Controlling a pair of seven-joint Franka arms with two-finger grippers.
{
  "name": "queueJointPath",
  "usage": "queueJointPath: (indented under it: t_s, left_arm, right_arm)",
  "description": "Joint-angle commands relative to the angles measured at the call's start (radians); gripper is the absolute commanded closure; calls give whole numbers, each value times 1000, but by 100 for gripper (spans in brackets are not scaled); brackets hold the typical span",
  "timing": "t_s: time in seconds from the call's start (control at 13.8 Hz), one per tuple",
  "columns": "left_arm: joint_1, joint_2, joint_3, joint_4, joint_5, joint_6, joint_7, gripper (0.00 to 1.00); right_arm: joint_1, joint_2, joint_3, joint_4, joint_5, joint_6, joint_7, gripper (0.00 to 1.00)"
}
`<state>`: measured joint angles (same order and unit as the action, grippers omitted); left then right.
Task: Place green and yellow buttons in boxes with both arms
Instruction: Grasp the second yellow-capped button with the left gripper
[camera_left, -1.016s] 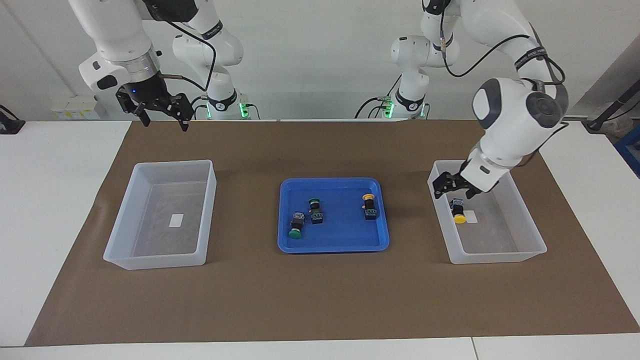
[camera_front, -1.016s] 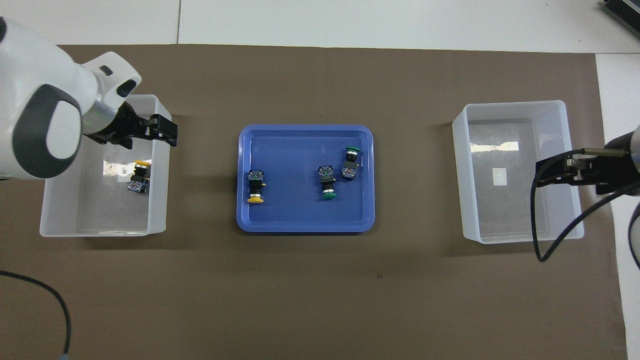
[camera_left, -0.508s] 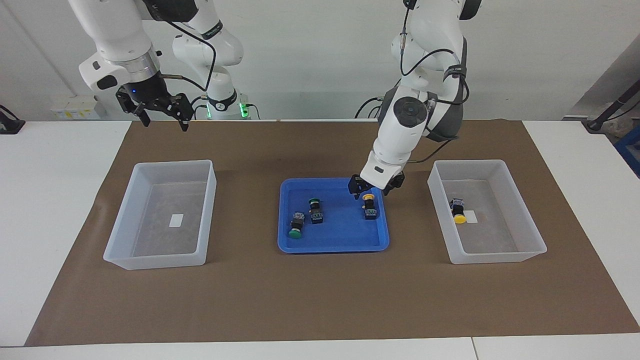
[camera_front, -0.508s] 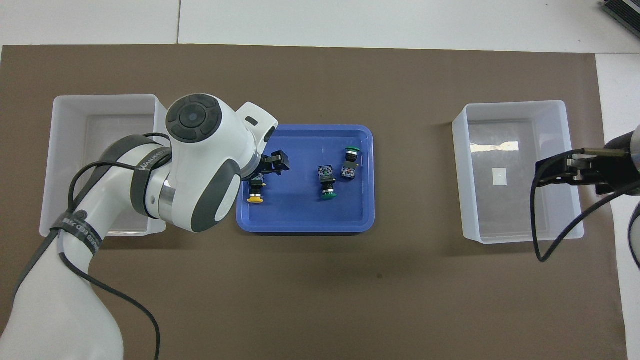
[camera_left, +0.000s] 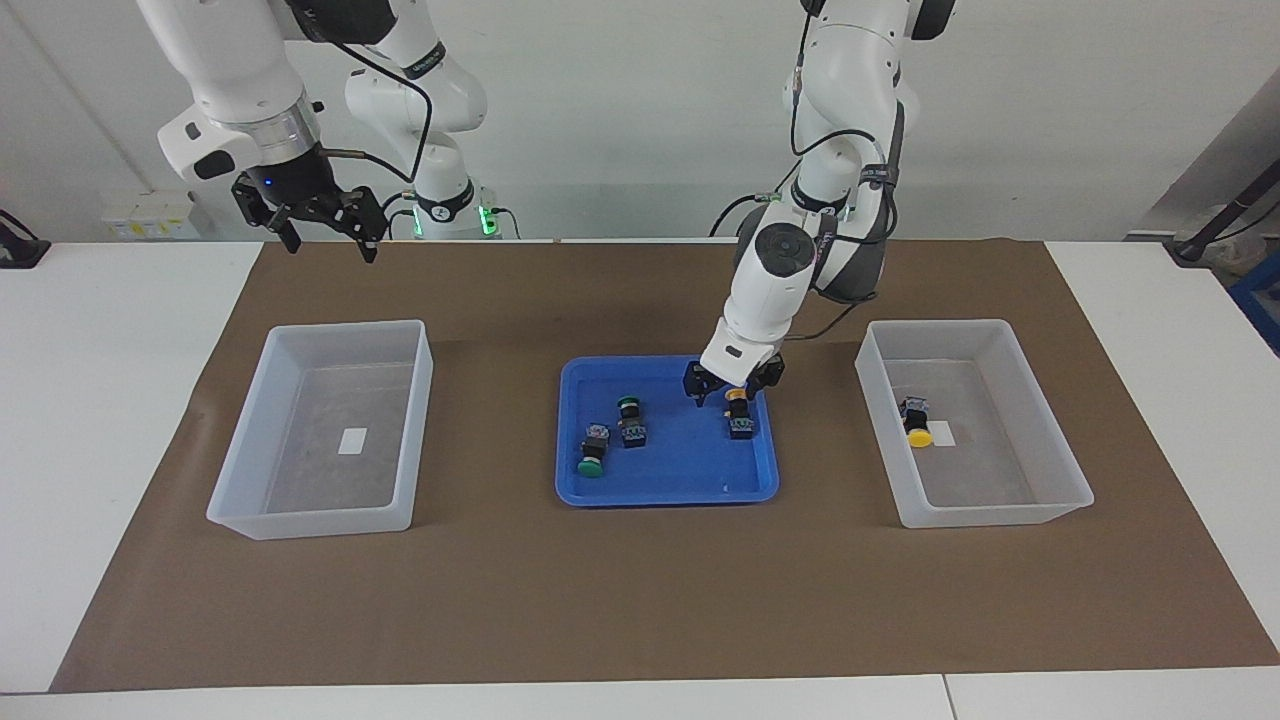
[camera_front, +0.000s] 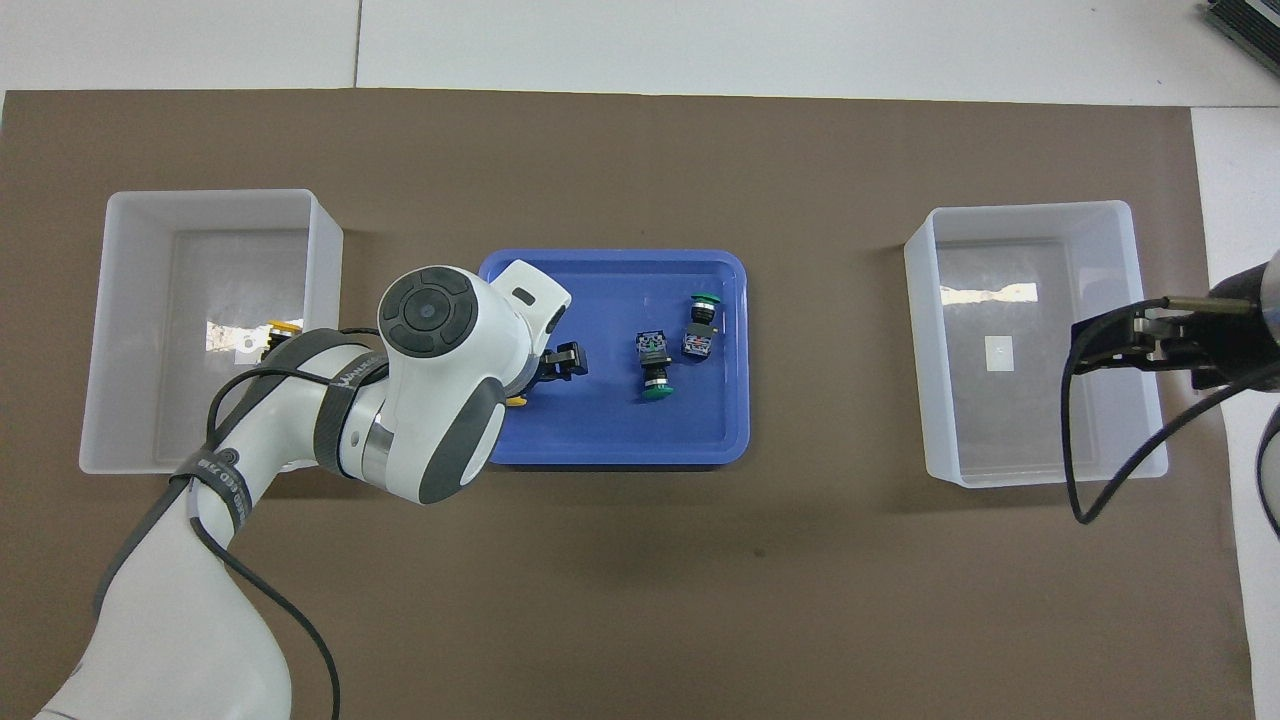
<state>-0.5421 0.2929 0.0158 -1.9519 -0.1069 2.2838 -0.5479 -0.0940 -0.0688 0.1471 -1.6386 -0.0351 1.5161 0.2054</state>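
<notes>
Fingers of the left arm (camera_left: 697, 388) stand open low in the blue tray (camera_left: 660, 492), at the centre of the facing view. One is on each side of the round cap of the yellow button (camera_left: 738, 412) lying there, and I cannot tell whether they touch it yet. Several seconds ago they hung over the box at the left arm's end (camera_left: 1000, 515), just above the yellow button (camera_left: 916, 425) now lying loose on its floor beside the small white label. Since then the arm has swung across to the tray and come down.

I judge that one yellow button is delivered and the pick of the second is about to start. The two green buttons (camera_left: 630, 420) (camera_left: 592, 452) lie untouched on their sides, close together in the tray's other half.

Each button is a stubby, blocky black-and-grey body under a smooth domed cap. It is small and hard, and it looks likely to roll or twist if pinched off-centre. The tray is shallow glossy blue plastic with rounded corners. The boxes are translucent white, with tall sloped walls.

The box at the right arm's end (camera_left: 310, 520) holds only its label. Fingers of the right arm (camera_left: 368, 240) wait open above the brown paper mat (camera_left: 640, 600) on the white surface (camera_left: 100, 400), at the top of the frame, unmoved.
</notes>
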Motion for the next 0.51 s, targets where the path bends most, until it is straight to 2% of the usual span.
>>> queueJointPath:
  t_s: [0.0,0.29,0.44]
  left_arm:
    - [-19,2,18,-22,15,36,-9,13]
    - [-19,14,15,-82,70,137,-4,13]
    - [-19,15,15,-85,70,146,-3,14]
  right_arm:
    - [-15,-22,5,-23,29,9,-26,0]
    - [-15,-22,5,-23,29,9,-26,0]
    - [-15,-22,5,-23,29,9,-26,0]
